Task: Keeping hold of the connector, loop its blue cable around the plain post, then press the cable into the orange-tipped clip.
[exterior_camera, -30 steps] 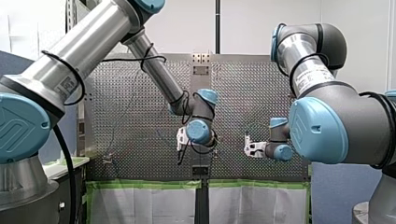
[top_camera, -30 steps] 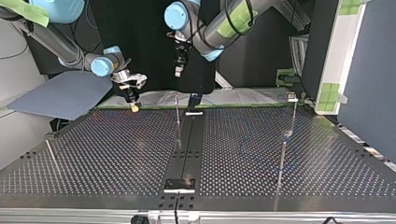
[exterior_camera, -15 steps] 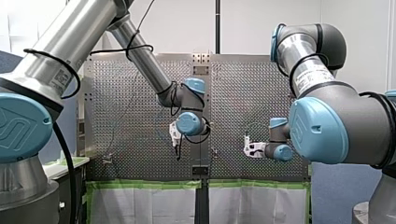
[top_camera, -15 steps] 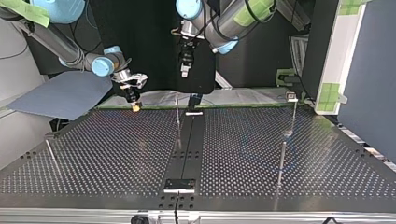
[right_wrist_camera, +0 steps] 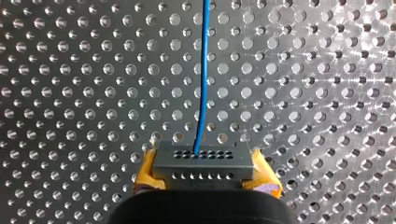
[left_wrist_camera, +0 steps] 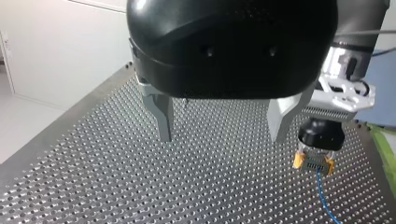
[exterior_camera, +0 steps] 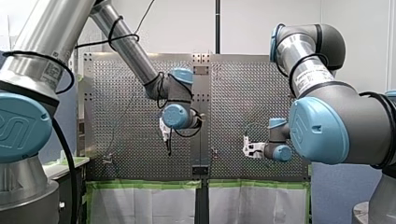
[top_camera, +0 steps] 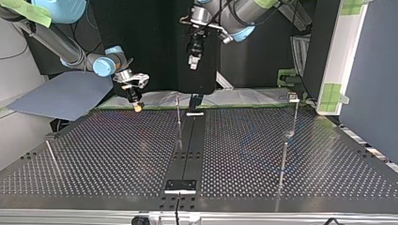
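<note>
Hanging over the perforated metal table (top_camera: pixel 281 187) before a white wall (exterior_camera: pixel 261 23); spreading my left gripper (left_wrist_camera: pixel 222 137) wide, empty; clamping my right gripper (right_wrist_camera: pixel 205 176) on the connector (right_wrist_camera: pixel 204 161) low over the table, long axis crosswise between the pads, trailing the blue cable (right_wrist_camera: pixel 203 84) straight ahead.

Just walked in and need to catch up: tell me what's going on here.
My right gripper is shut on the connector, yellow pads on both sides, its blue cable running straight ahead over the perforated table. My left gripper hangs open and empty above the table. No loop around a post shows yet.
</note>
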Controlling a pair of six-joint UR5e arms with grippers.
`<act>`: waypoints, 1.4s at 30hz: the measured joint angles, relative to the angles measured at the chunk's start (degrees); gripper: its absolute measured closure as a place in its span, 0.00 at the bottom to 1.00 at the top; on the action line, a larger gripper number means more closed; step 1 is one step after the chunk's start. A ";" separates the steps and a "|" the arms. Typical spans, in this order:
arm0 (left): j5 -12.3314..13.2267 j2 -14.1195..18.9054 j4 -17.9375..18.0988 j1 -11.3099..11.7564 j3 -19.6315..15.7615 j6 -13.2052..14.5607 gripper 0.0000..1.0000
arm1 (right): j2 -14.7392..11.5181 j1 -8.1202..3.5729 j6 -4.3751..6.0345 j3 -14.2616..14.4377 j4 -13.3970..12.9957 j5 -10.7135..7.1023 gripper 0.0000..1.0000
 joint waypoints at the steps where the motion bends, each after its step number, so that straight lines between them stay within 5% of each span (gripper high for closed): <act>1: 0.23 0.53 -0.02 0.01 -0.53 -0.06 0.00 | 0.00 0.01 0.00 0.00 0.01 0.00 1.00; 23: 1.95 12.04 -0.03 -0.09 -12.03 -0.31 0.00 | 0.00 0.02 -0.26 -0.01 0.51 0.50 1.00; 42: 11.74 20.84 8.63 1.07 -20.76 -5.61 0.00 | -0.01 -0.11 -0.25 0.00 0.57 1.17 1.00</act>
